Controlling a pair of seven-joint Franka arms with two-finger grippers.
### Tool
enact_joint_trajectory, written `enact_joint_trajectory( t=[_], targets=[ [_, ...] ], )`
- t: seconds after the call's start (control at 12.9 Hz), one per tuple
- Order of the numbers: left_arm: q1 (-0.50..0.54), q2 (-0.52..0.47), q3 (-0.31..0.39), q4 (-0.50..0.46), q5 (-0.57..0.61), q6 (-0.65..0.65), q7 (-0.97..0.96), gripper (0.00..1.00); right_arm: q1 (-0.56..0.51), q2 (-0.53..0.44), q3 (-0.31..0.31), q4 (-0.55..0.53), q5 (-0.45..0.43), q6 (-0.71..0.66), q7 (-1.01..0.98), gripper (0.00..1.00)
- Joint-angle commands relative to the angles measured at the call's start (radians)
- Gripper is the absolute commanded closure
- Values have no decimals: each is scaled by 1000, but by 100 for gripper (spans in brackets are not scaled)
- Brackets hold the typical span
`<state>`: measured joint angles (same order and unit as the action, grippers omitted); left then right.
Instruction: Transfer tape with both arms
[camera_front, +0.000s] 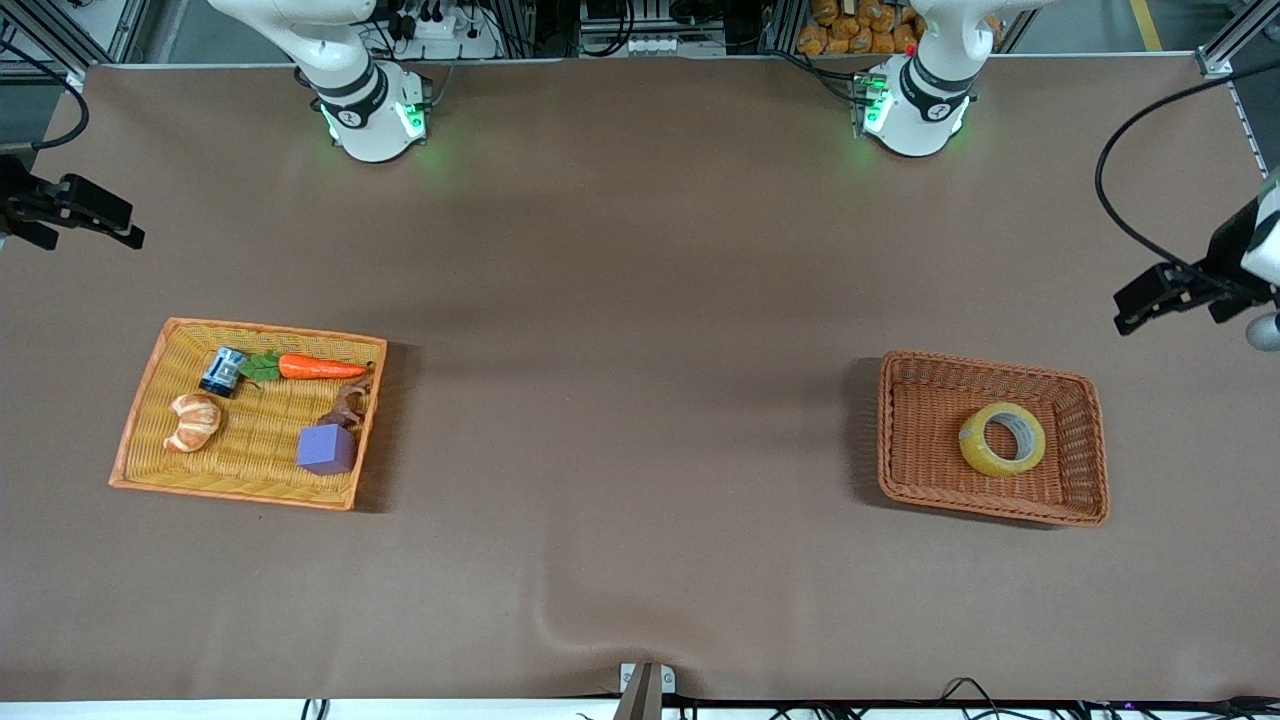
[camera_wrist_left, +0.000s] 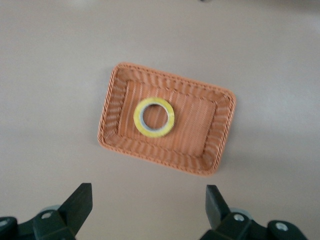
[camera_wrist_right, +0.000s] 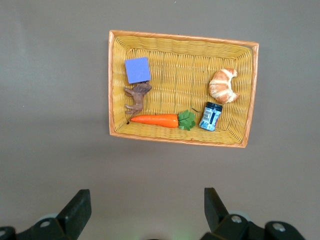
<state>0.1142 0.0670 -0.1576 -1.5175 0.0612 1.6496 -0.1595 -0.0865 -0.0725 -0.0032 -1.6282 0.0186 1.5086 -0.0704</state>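
Observation:
The tape (camera_front: 1002, 438), a yellowish ring with a grey core, lies flat in the brown wicker basket (camera_front: 905, 440) toward the left arm's end of the table. It also shows in the left wrist view (camera_wrist_left: 155, 117), inside the basket (camera_wrist_left: 220, 125). My left gripper (camera_front: 1150, 300) hangs high over the table's edge beside that basket, open and empty (camera_wrist_left: 149, 200). My right gripper (camera_front: 105, 222) hangs high over the right arm's end of the table, open and empty (camera_wrist_right: 147, 202).
A yellow wicker tray (camera_front: 150, 420) toward the right arm's end holds a croissant (camera_front: 193, 421), a carrot (camera_front: 320, 367), a purple cube (camera_front: 326, 449), a small blue jar (camera_front: 223, 371) and a brown toy figure (camera_front: 348, 403). The tablecloth has a wrinkle (camera_front: 560, 620) near the front edge.

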Motion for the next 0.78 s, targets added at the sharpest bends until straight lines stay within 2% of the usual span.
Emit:
enact_joint_trajectory(
  t=[0.0, 0.16, 0.7],
  targets=[
    [-7, -47, -5, -18, -35, -68, 21, 0, -42, 8, 6, 36, 18, -16, -17, 0],
    [-45, -64, 7, -24, -28, -85, 18, 0, -45, 8, 6, 34, 18, -19, -17, 0],
    [-62, -84, 36, -24, -27, -125, 60, 0, -53, 8, 6, 42, 17, -19, -22, 0]
  ],
)
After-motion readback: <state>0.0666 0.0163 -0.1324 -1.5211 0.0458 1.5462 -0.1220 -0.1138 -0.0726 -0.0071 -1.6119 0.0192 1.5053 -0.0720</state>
